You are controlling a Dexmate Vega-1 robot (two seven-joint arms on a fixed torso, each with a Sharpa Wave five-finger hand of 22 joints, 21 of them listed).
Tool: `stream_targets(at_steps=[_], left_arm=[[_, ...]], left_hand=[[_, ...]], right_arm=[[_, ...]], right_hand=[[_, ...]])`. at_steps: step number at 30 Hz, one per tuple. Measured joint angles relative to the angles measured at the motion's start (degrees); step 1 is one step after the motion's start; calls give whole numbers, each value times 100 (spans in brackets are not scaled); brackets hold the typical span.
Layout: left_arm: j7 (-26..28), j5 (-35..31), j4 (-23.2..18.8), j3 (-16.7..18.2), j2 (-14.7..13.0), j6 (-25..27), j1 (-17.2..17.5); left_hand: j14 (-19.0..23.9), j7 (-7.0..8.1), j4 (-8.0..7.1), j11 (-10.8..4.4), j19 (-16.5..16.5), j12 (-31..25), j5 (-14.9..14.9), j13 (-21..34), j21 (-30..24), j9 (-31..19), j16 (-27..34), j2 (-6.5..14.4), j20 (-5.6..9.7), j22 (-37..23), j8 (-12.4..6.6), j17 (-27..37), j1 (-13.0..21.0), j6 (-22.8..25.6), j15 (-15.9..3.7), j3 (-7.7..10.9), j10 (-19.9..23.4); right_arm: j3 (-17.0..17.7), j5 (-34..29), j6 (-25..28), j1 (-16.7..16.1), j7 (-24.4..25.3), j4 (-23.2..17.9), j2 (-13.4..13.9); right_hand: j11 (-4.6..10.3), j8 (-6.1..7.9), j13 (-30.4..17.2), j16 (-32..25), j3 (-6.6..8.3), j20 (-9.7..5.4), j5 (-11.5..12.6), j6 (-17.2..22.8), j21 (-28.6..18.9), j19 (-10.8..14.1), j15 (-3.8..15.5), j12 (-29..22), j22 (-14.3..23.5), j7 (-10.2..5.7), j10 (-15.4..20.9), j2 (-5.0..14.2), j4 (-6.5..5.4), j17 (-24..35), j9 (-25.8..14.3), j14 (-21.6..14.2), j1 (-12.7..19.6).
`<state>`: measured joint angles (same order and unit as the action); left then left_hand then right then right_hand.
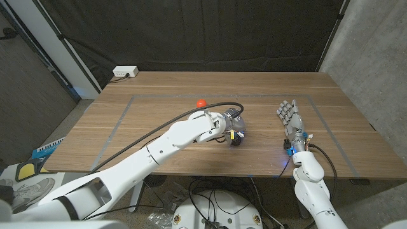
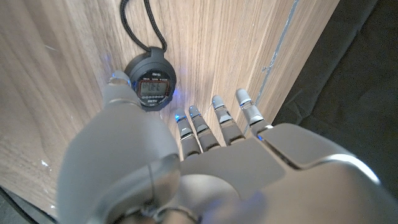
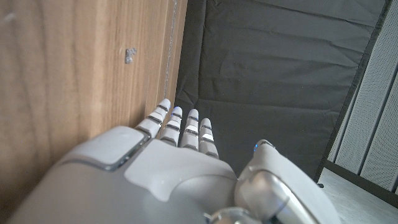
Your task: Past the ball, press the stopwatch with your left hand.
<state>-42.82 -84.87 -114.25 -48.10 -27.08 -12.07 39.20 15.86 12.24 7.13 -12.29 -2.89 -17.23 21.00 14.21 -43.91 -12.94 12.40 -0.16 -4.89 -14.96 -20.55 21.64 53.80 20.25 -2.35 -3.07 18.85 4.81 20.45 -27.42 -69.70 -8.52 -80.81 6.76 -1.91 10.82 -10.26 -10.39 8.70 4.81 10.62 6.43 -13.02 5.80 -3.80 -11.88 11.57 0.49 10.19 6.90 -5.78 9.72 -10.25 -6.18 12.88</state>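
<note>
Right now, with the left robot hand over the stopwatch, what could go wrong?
1. The thumb sits at the rim of the stopwatch, so a press may slide the watch instead of clicking a button.
2. The lanyard cord lies loose beside it and could snag fingers.
3. Retracting the left robot hand may nudge the orange ball.

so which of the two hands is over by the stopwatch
The left hand, reaching out to mid-table beside the stopwatch. The right hand waits apart near the table's right side, holding nothing.
</note>
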Motion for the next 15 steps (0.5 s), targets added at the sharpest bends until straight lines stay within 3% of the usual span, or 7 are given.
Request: stream_targets(at_steps=[8, 15], left_arm=[[-3, 106, 8, 9, -7, -112, -68], [-25, 119, 34, -21, -13, -196, -127]], left_hand=[[-6, 15, 40, 0, 0, -25, 0, 31, 0, -44, 0, -88, -1, 29, -48, 4, 112, -44, 0, -40, 81], [-284, 11, 75, 8, -84, 103, 0, 59, 0, -99, -62, -137, 39, 86, 21, -13, 285, -435, 9, -76, -123]], right_arm=[[19, 12, -24, -12, 23, 3, -19], [34, 13, -30, -30, 71, 3, -41]], right_hand=[[0, 0, 0, 0, 0, 0, 0, 0, 0, 0, 0, 0, 0, 0, 0, -4, 0, 0, 0, 0, -4], [0, 0, 0, 0, 0, 22, 0, -3, 0, -23, 0, 0, 0, -2, 0, -30, 0, 0, 0, 0, -30]])
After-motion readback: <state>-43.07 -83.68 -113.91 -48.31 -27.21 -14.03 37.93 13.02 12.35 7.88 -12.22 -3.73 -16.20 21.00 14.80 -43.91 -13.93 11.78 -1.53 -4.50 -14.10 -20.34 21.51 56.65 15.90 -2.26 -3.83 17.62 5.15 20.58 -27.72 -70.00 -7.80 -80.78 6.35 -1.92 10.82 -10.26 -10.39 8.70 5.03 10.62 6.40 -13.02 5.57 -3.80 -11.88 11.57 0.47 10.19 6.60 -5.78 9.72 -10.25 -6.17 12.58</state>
